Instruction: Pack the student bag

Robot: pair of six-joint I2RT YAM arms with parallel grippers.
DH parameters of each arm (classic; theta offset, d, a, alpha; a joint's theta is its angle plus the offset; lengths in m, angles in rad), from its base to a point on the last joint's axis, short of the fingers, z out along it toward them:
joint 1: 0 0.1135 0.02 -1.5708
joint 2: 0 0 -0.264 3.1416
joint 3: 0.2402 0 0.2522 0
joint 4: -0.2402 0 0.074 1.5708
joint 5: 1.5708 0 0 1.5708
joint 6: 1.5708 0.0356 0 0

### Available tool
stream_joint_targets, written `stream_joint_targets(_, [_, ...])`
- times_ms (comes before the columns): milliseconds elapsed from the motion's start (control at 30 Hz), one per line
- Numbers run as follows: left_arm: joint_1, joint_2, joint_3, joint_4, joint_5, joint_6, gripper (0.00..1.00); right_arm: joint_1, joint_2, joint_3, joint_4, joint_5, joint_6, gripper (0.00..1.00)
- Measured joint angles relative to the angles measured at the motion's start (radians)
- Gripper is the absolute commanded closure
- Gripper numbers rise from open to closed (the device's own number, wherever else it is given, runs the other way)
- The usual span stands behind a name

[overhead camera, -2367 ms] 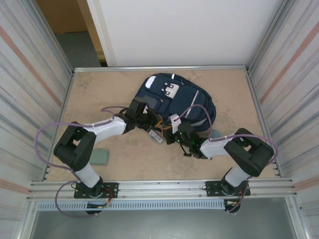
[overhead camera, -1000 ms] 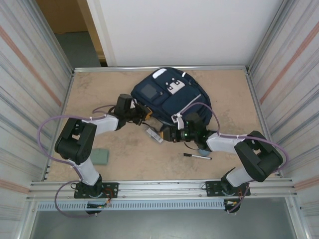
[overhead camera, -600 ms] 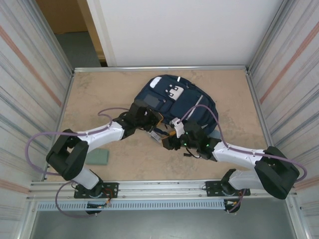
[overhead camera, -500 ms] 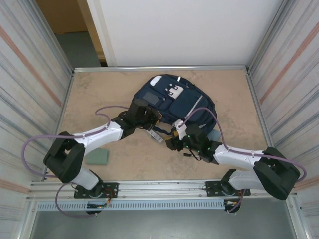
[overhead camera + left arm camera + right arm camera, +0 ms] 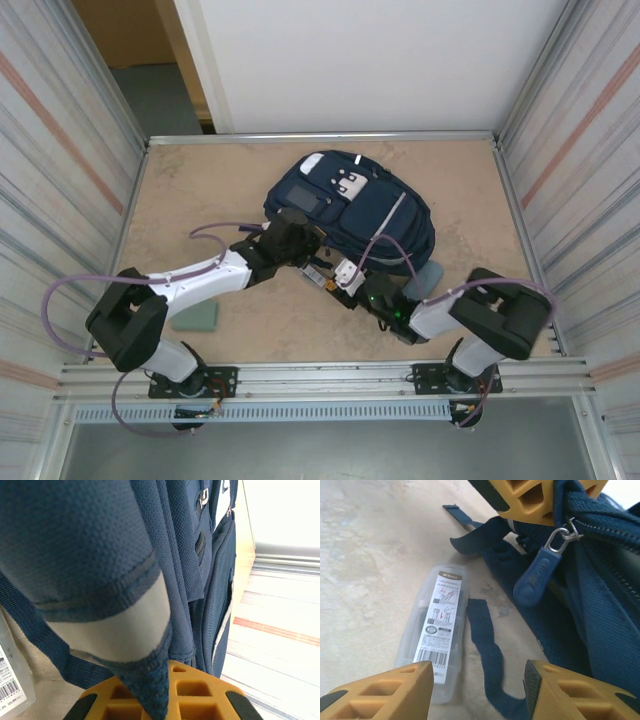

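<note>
Well, my left fingers [image 5: 303, 247] are closed on a fold of the large navy-blue fabric backpack with white and grey patches [image 5: 350, 200]. In the left wrist view the cloth, crossed by a pale grey band, narrows to a point and slips between my orange pads [image 5: 195, 700] at the bottom centre of the frame. The backpack lies on the tan counter [image 5: 200, 190] in the upper middle of the overhead view, patched front facing up, and my hold is at its lower left edge.

My right fingers [image 5: 345, 287] stand wide apart and hold nothing. In the right wrist view one sits at the lower left and the other at the lower right. A small clear plastic case with a barcode label [image 5: 437, 630] lies flat on the counter, its near end just beside the lower-left finger. Right of it a loose dark blue strap [image 5: 487, 650] curls along the counter. A navy zip pull [image 5: 537, 577] hangs on a metal ring from the backpack's zipper at the upper right.

A flat green block [image 5: 195, 317] lies at the lower left of the overhead view, well apart from the backpack. A pale blue-grey thing [image 5: 432, 272] sits just beside the backpack's lower right edge; I cannot tell what it is.
</note>
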Motion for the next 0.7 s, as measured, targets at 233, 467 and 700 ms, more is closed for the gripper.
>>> stream_joint_targets(233, [-0.017,-0.003,0.0,0.0,-0.025,-0.051,1.0,0.014,0.162,0.058,0.211,0.099,-0.019,0.52])
stream_joint_targets(467, [-0.027,-0.04,-0.005,0.001,-0.051,-0.078,1.0,0.021,0.162,0.079,0.277,0.144,0.021,0.53])
stream_joint_targets(700, [-0.028,-0.055,-0.008,0.004,-0.074,-0.087,1.0,0.048,0.189,0.134,0.288,0.246,0.09,0.62])
